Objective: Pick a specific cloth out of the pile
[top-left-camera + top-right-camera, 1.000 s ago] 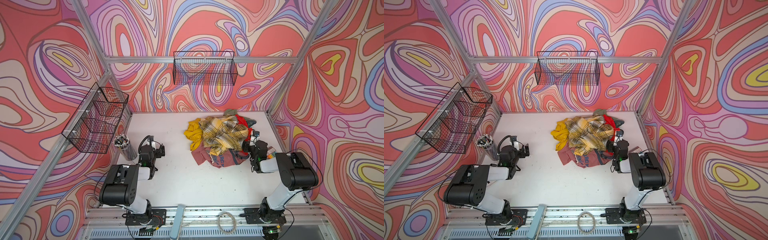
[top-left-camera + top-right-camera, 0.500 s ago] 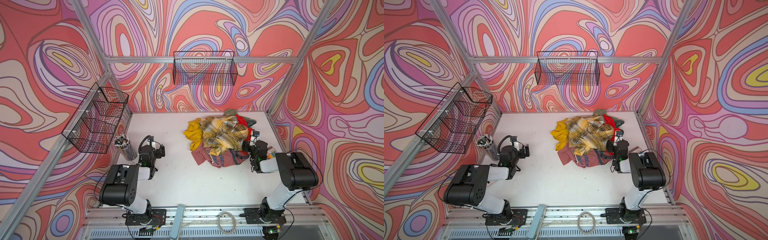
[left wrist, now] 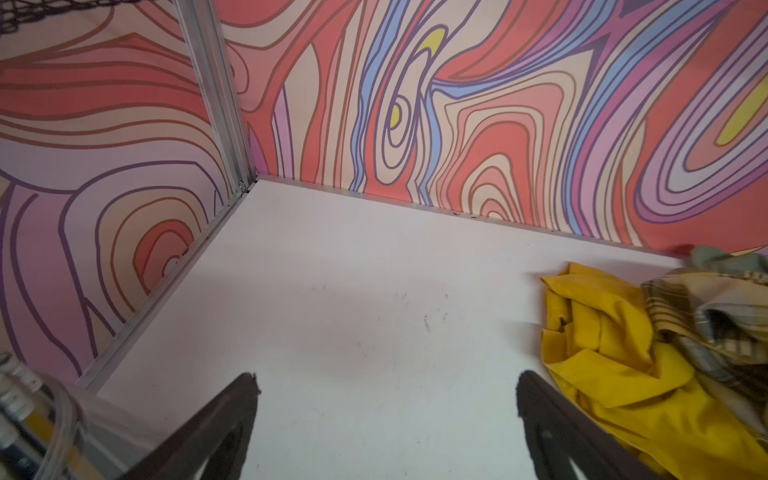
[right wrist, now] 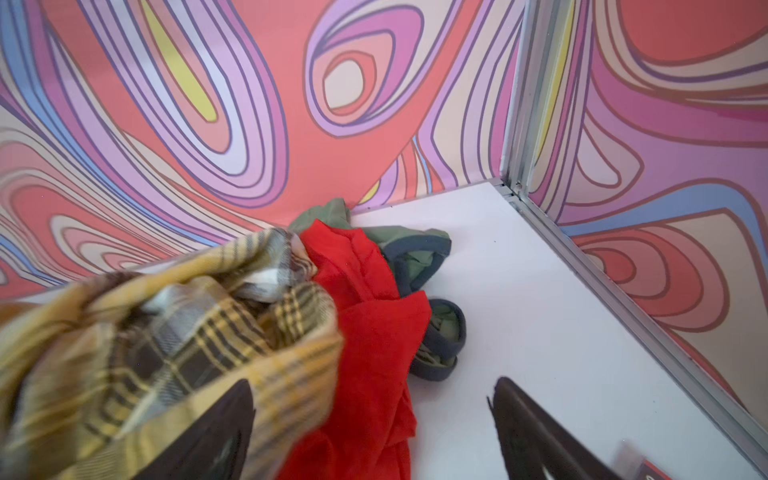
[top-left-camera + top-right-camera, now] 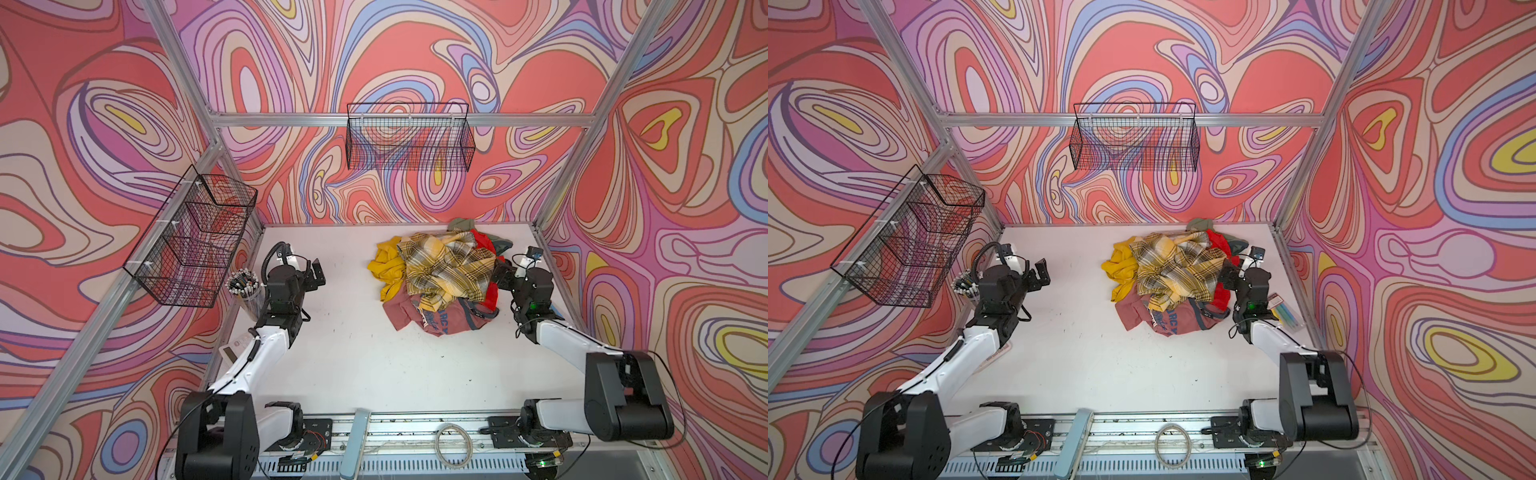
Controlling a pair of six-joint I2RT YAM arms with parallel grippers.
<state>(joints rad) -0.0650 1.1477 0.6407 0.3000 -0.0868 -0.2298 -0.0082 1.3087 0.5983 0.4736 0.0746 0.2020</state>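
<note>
In both top views: the pile (image 5: 440, 270) toward the far end, just right of centre, on the white surface (image 5: 365, 353). Plaid shirt (image 5: 446, 266) on top, mustard cloth (image 5: 388, 268) on its left, red cloth (image 5: 484, 245) on its right, olive cloth (image 5: 460, 224) at the far end. The cloth (image 5: 451, 322), dusty pink with blue lettering, at the pile's near edge, partly under the plaid shirt and touching a plain rose cloth (image 5: 397, 309) on its left. Left jaws wide open over bare surface, well apart from the pile, near a cup of pens (image 5: 245, 286). Right jaws close against the pile's right side.

Left wrist view: jaws spread wide, only bare surface (image 3: 353, 291) between them. Mustard cloth (image 3: 602, 332) and plaid shirt (image 3: 706, 307) toward the scene's right.

Right wrist view: jaws apart, clamping nothing. Plaid shirt (image 4: 187, 332) behind the left jaw, red cloth (image 4: 374, 311) partly between the two, olive cloth (image 4: 415, 249) farther off.
</note>
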